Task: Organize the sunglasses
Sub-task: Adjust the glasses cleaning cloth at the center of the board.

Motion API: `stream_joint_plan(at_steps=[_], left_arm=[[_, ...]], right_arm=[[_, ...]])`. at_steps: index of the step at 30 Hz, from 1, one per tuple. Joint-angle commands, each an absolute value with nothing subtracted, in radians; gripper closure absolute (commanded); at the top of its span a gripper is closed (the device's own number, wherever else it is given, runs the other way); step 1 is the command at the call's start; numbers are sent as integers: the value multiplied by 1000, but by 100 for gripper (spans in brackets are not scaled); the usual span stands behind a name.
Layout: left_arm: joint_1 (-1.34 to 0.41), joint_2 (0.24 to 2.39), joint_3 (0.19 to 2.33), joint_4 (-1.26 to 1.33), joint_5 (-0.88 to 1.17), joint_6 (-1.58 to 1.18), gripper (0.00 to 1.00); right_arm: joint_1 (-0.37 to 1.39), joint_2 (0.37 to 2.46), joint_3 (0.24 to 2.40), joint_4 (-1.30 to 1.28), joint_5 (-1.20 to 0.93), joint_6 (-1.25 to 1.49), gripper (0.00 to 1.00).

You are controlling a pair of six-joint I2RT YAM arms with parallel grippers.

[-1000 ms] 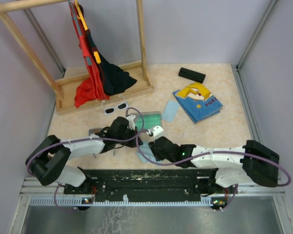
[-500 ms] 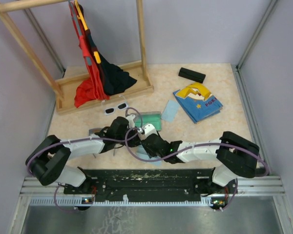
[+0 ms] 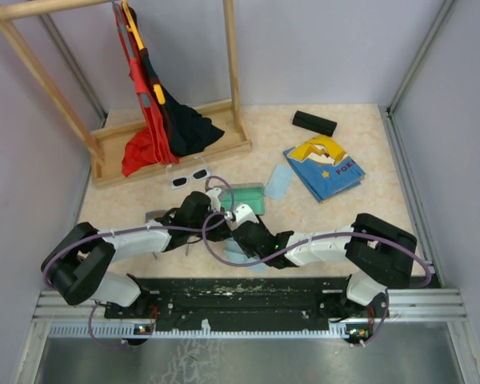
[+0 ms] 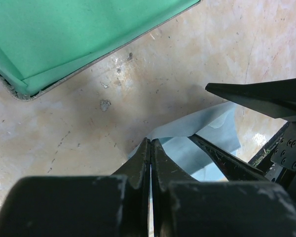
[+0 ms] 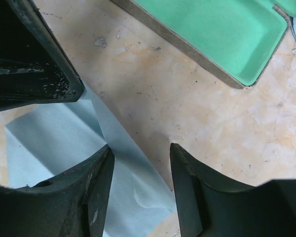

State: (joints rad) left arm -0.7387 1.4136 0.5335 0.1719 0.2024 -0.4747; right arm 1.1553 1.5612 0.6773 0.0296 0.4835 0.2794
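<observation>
White-framed sunglasses (image 3: 190, 176) with dark lenses lie on the table in front of the wooden rack, apart from both grippers. My left gripper (image 4: 150, 143) (image 3: 221, 227) is shut, pinching a raised corner of a light-blue cloth (image 4: 207, 148) (image 5: 49, 133) (image 3: 238, 254). My right gripper (image 5: 140, 153) (image 3: 232, 232) stands open right beside it, low over the same cloth. One of its fingers (image 5: 96, 177) rests over the cloth and the other is over bare table. Nothing is between its jaws but the cloth's edge.
An open case with green lining (image 3: 246, 198) (image 5: 227, 34) (image 4: 64, 34) lies just beyond the grippers. A second blue cloth (image 3: 278, 182), a picture book (image 3: 324, 168) and a black case (image 3: 314, 122) lie to the right. A wooden rack (image 3: 172, 148) with hanging clothes stands at back left.
My right arm has folded in, lowering its gripper close beside the left one over the cloth, with its jaws slightly wider. The left arm has not moved.
</observation>
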Motion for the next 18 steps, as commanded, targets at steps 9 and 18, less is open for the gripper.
stream_joint_plan(at_steps=[9, 18], left_arm=[[-735, 1394, 524, 170, 206, -462, 99], [-733, 1390, 523, 167, 209, -463, 99]], right_arm=[[1123, 1494, 629, 37, 461, 291, 60], [1085, 1437, 562, 85, 338, 287, 75]])
